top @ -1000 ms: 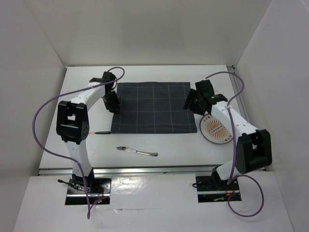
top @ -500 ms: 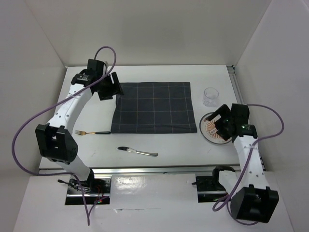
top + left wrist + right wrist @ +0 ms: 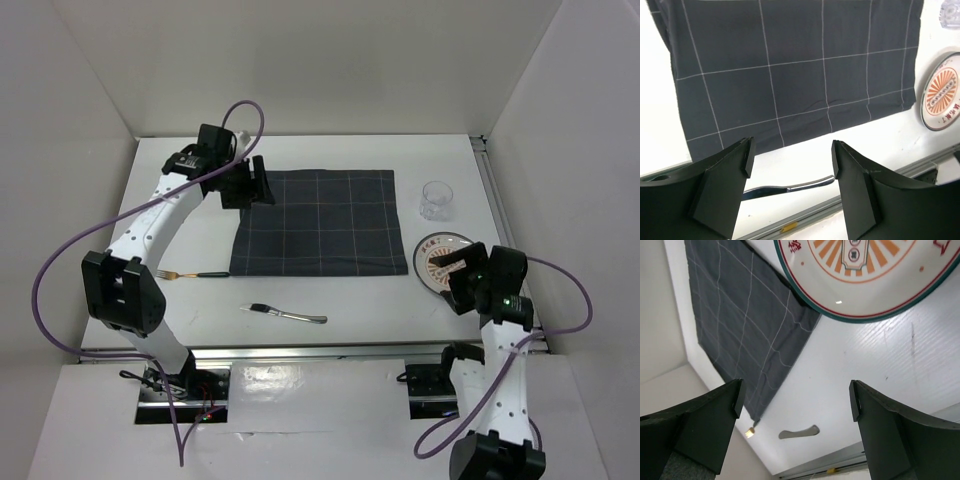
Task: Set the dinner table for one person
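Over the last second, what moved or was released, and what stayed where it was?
Both grippers came off the side edges of the cloth, jaws open: the left gripper moved to its far-left corner, the right gripper drew back to the plate, uncovering the glass. Cloth, plate, fork, knife stayed.

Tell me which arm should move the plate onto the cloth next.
Right. The right gripper hangs open at the near edge of the plate; the left gripper, also open, is at the far left corner of the cloth, well away from it.
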`<act>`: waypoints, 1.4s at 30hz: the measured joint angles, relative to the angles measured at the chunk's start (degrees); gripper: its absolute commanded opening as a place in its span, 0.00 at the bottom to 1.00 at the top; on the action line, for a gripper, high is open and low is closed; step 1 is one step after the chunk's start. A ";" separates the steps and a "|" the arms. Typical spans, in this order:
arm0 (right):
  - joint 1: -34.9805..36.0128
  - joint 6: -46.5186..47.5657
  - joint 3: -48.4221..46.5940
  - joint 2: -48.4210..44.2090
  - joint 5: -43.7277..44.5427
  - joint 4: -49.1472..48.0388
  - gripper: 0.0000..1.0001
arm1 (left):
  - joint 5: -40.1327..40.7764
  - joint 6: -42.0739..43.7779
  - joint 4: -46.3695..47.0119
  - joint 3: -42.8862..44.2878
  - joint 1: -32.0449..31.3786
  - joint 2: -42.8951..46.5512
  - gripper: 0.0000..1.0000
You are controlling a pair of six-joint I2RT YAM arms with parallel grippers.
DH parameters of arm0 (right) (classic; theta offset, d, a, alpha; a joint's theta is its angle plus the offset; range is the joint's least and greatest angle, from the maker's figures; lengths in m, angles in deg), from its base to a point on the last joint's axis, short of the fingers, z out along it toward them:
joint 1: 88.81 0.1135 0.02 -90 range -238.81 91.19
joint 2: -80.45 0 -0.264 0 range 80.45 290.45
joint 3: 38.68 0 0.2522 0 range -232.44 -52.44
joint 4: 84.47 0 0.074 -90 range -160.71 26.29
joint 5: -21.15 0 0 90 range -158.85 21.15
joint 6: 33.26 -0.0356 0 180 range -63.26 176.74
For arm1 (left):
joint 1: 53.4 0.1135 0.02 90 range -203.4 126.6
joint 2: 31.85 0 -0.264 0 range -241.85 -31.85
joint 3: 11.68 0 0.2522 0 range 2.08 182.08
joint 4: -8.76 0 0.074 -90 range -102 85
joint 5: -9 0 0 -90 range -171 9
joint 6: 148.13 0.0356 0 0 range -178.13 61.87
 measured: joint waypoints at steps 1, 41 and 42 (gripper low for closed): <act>0.00 -1.38 0.94 -1.60 -0.44 0.35 0.97 | -0.48 0.04 -0.02 -0.02 0.07 0.00 0.79; -0.04 -20.79 19.34 12.24 5.14 -25.44 0.66 | -1.46 0.04 -3.52 0.20 -0.09 -2.67 0.78; -0.04 -21.09 19.45 13.20 5.27 -26.88 0.66 | -1.31 0.04 -3.61 0.28 -0.09 -2.67 0.78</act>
